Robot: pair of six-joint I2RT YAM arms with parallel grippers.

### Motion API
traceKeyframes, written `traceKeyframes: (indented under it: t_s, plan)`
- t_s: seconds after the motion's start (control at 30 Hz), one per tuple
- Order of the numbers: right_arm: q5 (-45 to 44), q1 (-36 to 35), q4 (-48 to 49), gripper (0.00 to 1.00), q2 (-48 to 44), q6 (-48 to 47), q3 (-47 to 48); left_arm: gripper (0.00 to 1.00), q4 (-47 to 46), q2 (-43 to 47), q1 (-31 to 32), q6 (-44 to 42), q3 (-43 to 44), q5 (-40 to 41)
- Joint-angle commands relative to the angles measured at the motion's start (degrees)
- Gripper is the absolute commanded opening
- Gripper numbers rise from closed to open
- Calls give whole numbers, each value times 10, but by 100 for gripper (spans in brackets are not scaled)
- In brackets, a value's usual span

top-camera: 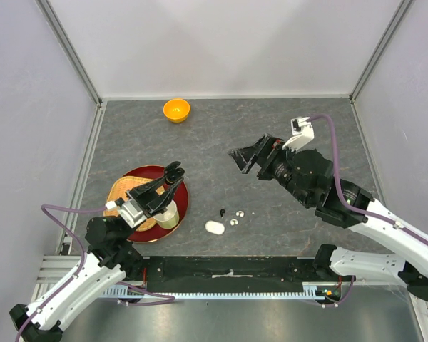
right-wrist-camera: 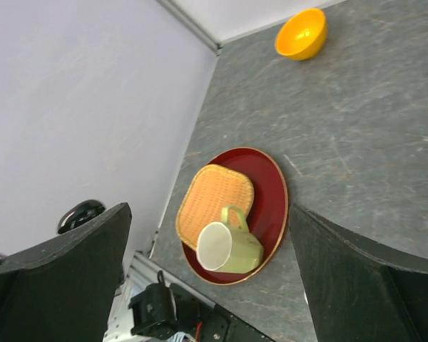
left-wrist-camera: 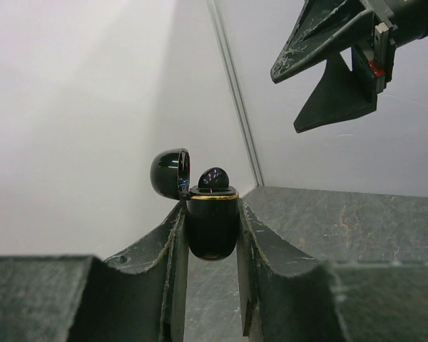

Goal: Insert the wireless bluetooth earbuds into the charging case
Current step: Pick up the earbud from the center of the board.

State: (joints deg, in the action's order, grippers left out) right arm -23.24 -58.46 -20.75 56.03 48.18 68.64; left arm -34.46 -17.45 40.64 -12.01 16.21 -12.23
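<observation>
My left gripper (left-wrist-camera: 210, 208) is shut on a glossy black charging case (left-wrist-camera: 212, 231) with a gold rim, held upright above the table. Its lid (left-wrist-camera: 170, 173) is flipped open to the left, and a black earbud (left-wrist-camera: 214, 178) sits in the case's mouth. In the top view the left gripper (top-camera: 173, 171) hovers over the red plate. On the table lie another black earbud (top-camera: 222, 211), two white earbuds (top-camera: 234, 221) (top-camera: 241, 213) and a white case (top-camera: 215, 227). My right gripper (top-camera: 241, 158) (right-wrist-camera: 210, 206) hangs open and empty, raised above them.
A red plate (top-camera: 180, 206) (right-wrist-camera: 274, 192) holds a woven orange coaster (right-wrist-camera: 214, 196) and a green mug (right-wrist-camera: 232, 248) standing upright. An orange bowl (top-camera: 176, 110) (right-wrist-camera: 302, 33) stands at the back. White walls close in three sides.
</observation>
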Motion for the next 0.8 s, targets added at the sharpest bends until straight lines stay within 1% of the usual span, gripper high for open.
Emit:
traceKeyframes:
  t_s: [0.0,0.1,0.2,0.33,0.43,0.6,0.77]
  plan:
    - [-73,0,-51,98,2,14,25,2,-2,8,1,-33,12,7]
    - [-71,0,-80,98,27,7,50,2,-3,4,1,-30,15,2]
    - [-89,1,-116,98,43,10,70,2,-3,2,1,-28,16,-3]
    - [-104,10,-121,98,36,20,57,2,-5,2,1,-26,15,-4]
    - [-95,19,-122,98,40,24,53,2,-8,2,1,-26,13,-4]
    - [-96,35,-154,98,58,43,54,2,-9,7,1,-23,15,-10]
    - [-71,72,-180,98,70,64,31,2,6,38,1,-6,0,19]
